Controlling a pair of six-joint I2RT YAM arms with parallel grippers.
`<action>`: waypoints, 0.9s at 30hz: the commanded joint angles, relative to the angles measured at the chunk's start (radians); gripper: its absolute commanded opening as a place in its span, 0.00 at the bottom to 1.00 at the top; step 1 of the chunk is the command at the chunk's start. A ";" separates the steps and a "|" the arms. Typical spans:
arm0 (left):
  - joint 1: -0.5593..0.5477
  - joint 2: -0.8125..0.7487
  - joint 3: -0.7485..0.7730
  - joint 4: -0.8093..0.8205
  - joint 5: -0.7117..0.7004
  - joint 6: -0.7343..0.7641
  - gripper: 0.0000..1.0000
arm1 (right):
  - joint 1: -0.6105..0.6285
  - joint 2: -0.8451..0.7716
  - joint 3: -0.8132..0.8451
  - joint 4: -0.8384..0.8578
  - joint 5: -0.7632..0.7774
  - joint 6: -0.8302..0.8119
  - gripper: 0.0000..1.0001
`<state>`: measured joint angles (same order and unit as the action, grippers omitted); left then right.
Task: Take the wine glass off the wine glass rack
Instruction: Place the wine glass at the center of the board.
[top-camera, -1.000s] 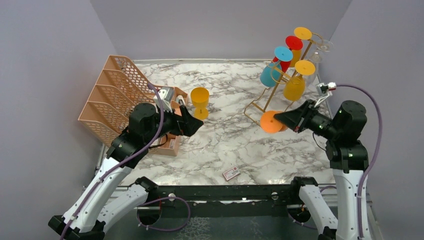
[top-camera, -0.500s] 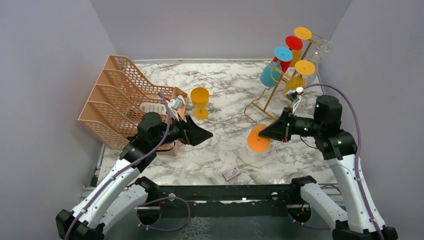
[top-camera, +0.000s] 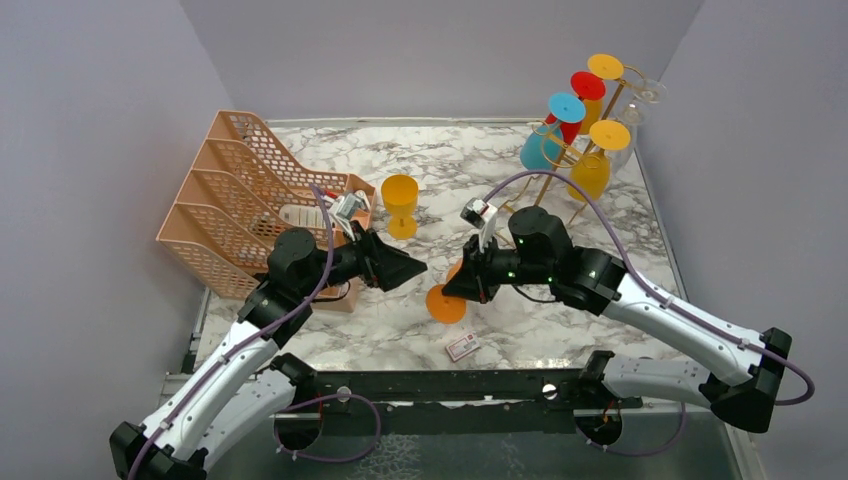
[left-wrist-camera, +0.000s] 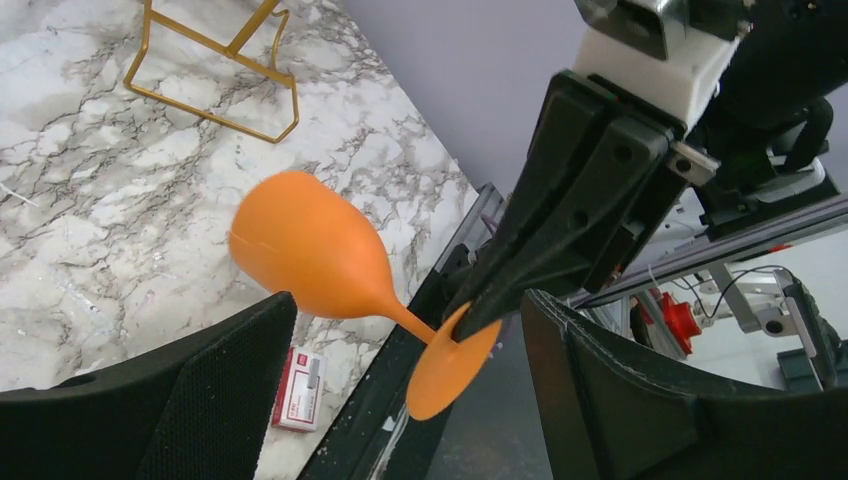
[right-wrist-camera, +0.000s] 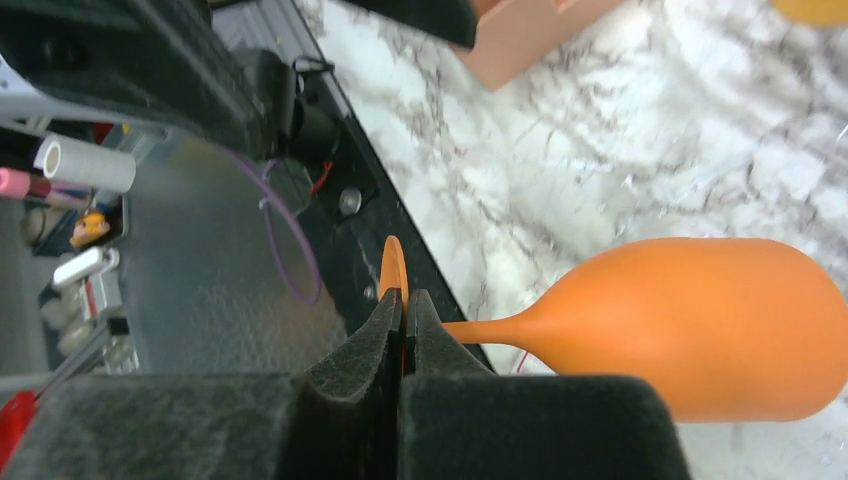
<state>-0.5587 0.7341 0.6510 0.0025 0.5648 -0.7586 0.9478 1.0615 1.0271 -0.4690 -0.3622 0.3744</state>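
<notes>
Right gripper (top-camera: 462, 290) is pinched shut right on the thin foot disc of the orange wine glass (top-camera: 443, 304). The wrist cam shows the fingertips (right-wrist-camera: 403, 315) clamped on the disc's edge, with the stem and bowl (right-wrist-camera: 700, 330) sticking out sideways above the marble. So the glass is off the gold wine glass rack (top-camera: 548, 180) and well clear of it, hanging over the near middle of the table (top-camera: 560, 330), close to the front edge. The left gripper (top-camera: 415, 270) points at it from just beside, fingers (left-wrist-camera: 200, 400) spread wide, with the glass out in front between them, no contact that I can see. A small red and white card (top-camera: 462, 346) lies right below. There's open marble between the arms and the rack, a yellow glass (top-camera: 400, 205) standing mid-table, a peach mesh organizer (top-camera: 230, 190) on the left, and plain lilac walls around.
</notes>
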 joint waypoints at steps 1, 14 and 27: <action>-0.006 -0.068 -0.040 -0.011 0.039 0.041 0.85 | 0.005 -0.003 -0.016 0.215 0.079 -0.011 0.01; -0.006 -0.047 -0.122 0.237 0.154 -0.017 0.45 | 0.005 -0.035 -0.157 0.545 0.097 0.118 0.01; -0.006 -0.027 -0.118 0.275 0.315 0.007 0.15 | 0.005 -0.113 -0.262 0.647 0.126 0.135 0.01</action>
<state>-0.5587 0.7010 0.5251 0.2363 0.7547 -0.7666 0.9539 0.9730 0.7815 0.0887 -0.2829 0.5072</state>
